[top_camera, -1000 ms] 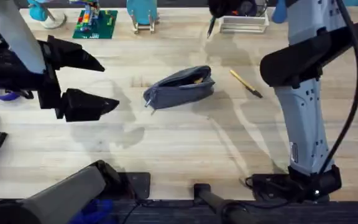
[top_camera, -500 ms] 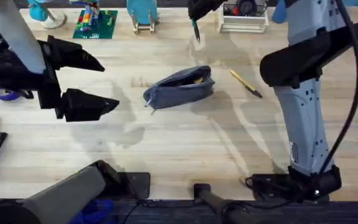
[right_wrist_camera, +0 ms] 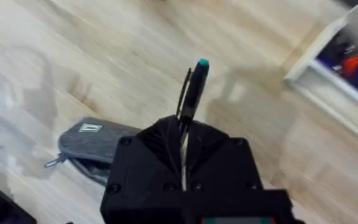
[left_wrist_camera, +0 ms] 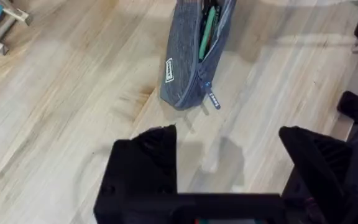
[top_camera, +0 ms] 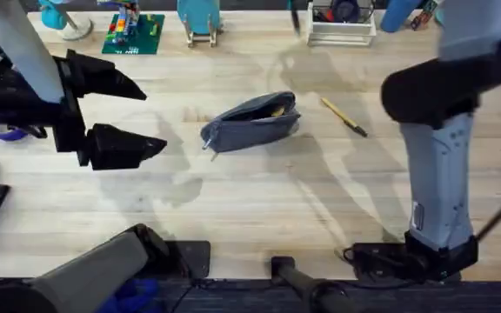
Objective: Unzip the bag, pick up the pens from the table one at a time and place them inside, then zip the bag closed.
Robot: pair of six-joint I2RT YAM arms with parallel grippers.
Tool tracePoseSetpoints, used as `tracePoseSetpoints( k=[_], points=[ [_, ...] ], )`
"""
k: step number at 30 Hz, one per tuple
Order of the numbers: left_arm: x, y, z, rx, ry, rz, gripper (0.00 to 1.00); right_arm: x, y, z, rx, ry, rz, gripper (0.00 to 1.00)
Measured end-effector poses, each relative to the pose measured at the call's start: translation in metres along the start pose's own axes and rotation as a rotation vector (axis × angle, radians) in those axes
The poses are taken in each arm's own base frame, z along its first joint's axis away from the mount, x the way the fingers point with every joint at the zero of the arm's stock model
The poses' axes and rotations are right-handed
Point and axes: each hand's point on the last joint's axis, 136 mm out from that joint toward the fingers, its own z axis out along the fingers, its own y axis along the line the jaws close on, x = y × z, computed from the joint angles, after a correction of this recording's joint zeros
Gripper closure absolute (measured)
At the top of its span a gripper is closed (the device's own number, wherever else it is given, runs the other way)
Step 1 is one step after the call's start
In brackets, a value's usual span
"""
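Note:
The blue-grey bag (top_camera: 250, 122) lies mid-table, its zip open, with a green item (left_wrist_camera: 207, 31) showing inside and the pull (left_wrist_camera: 211, 96) at the near end. One yellow pen (top_camera: 344, 116) lies on the table (top_camera: 259, 200) to the right of the bag. My right gripper (right_wrist_camera: 182, 134) is shut on a black pen (right_wrist_camera: 194, 93) with a teal cap, held high above the table beyond the bag (right_wrist_camera: 92, 146); the pen's end (top_camera: 295, 19) shows at the far edge. My left gripper (top_camera: 153, 120) hovers open to the left of the bag (left_wrist_camera: 194, 53).
A white tray (top_camera: 342, 35) of small items stands at the far edge, also seen as the tray (right_wrist_camera: 347, 68). A green brick plate (top_camera: 133, 35) and a blue stand (top_camera: 200, 26) sit at the far left. A purple ring (top_camera: 7, 132) lies under the left arm.
The right arm has swung with the black pen along the table's far edge, first toward the bag, then back and higher. The left arm, bag and yellow pen have not moved.

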Motion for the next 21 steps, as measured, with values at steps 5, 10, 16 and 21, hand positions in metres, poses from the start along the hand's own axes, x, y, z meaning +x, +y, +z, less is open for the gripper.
tracePoseSetpoints(
  k=[5,10,16,21],
  points=[
    [0.0,0.0,0.0,0.0,0.0,0.0,0.006,-0.009,0.011,-0.059,0.021,-0.106,-0.019,0.97],
    [0.0,0.0,0.0,0.0,0.0,0.0,0.006,0.01,0.013,-0.072,0.032,-0.042,-0.003,0.97],
    [0.0,0.0,0.0,0.0,0.0,0.001,0.005,0.045,0.009,-0.059,0.041,0.113,0.009,0.97],
    [0.0,0.0,0.0,0.0,0.0,0.0,0.006,0.072,0.009,-0.062,0.05,0.196,-0.021,0.968]
  ],
)
